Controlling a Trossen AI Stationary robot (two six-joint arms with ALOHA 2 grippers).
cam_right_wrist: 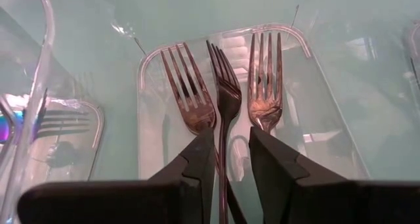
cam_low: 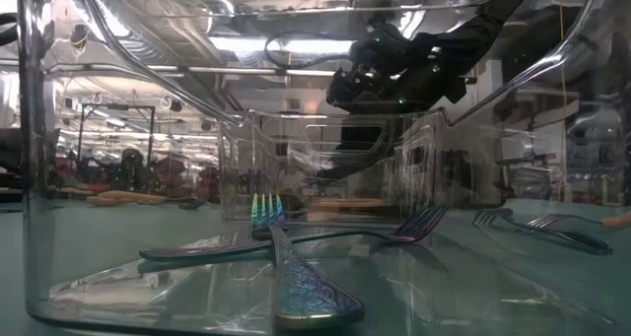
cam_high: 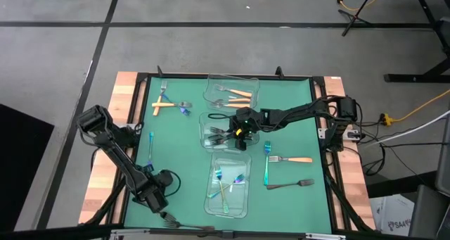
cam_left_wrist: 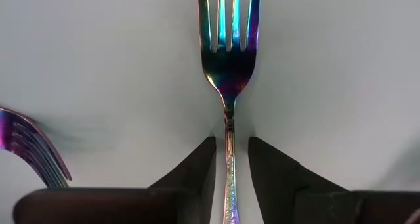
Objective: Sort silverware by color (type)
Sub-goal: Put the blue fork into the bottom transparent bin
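Two hands over forks — left hand: iridescent fork | right hand: dark fork

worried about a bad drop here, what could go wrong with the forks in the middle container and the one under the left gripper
1. The right gripper holds nothing over the middle container, where three dark forks already lie; another fork released here may land tangled or propped on them.
2. The left gripper is closing on only the thin handle of an iridescent fork, so the fork could pivot or slip in transit.
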